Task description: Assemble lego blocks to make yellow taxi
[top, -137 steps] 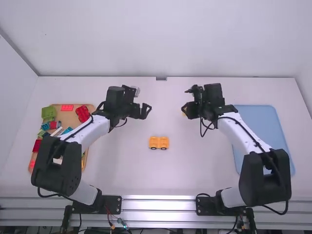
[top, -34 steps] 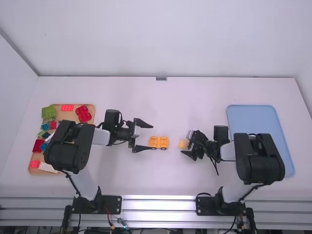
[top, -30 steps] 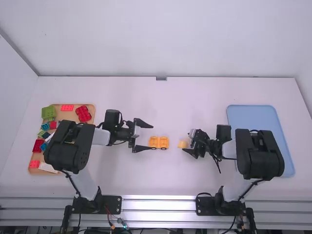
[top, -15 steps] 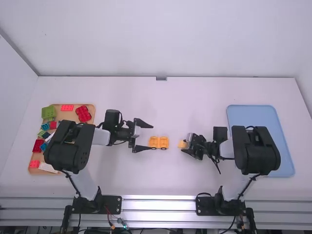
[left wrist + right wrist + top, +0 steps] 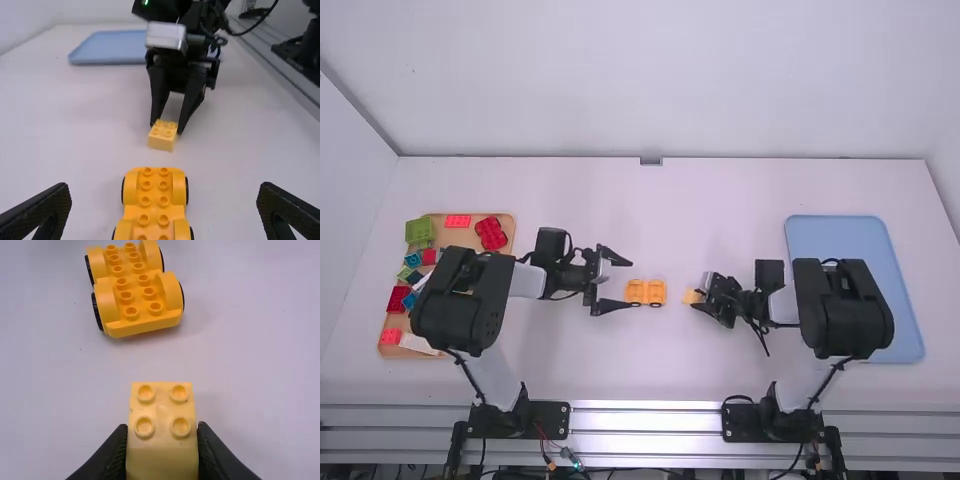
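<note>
Red bricks [image 5: 491, 233] dot your tan tray [image 5: 463, 242]; your left gripper [image 5: 629, 282] gapes, your right gripper [image 5: 699, 298] clasps a four-stud yellow brick [image 5: 162, 407].

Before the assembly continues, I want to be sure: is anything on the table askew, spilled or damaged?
Nothing stands out. The wheeled base stands flat on the table, and the yellow block, studs up in the right gripper, looks whole. I see no spill.
</note>
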